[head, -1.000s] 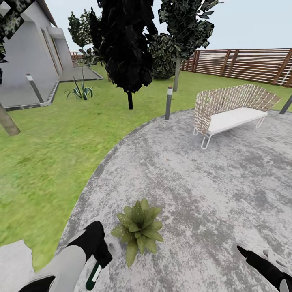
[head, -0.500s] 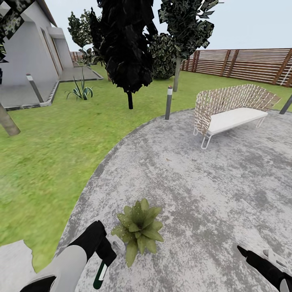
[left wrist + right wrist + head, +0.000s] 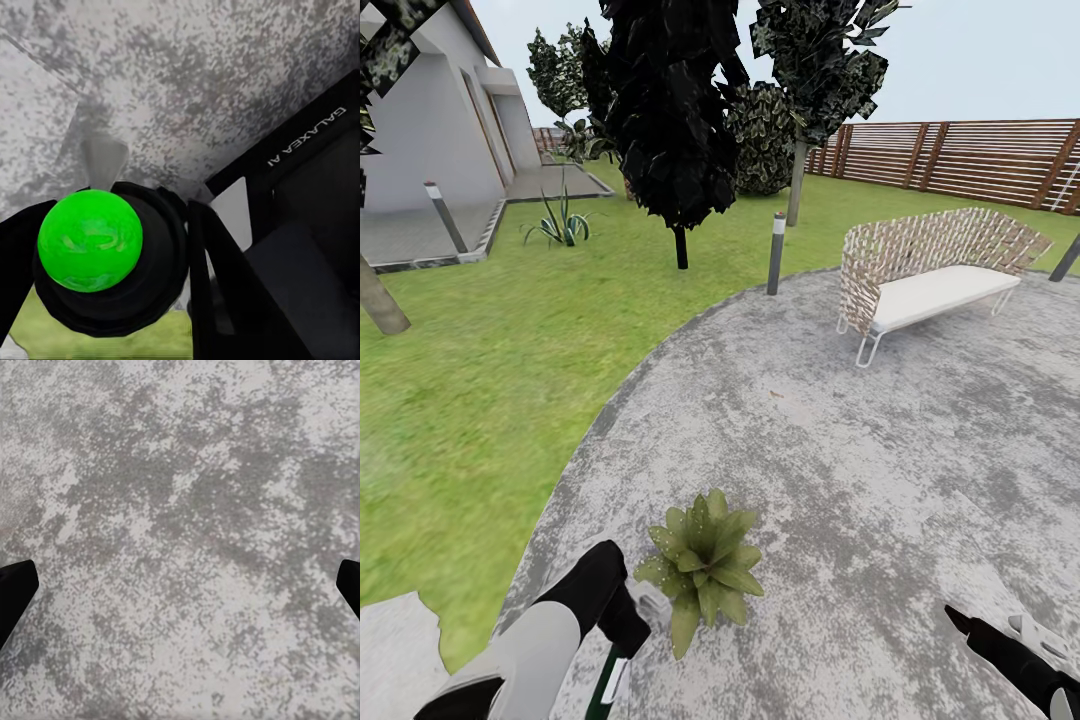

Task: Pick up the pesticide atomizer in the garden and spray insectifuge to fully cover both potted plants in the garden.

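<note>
Lower and nearer the potted plant than a second ago, the left hand stays clamped on the atomizer. That bottle looks light, rigid and smooth, best held round its body. Right hand hangs spread over paving.

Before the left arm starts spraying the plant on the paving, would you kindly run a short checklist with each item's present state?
1. Atomizer in the left gripper: ok, a finger lies against its black collar under the green top.
2. Potted plant near the left arm: ok, it sits just beside the arm on the grey paving.
3. Nozzle aimed at the leaves: cannot tell.
4. Right gripper free: ok, open over bare paving.
5. Second potted plant located: cannot tell.
</note>
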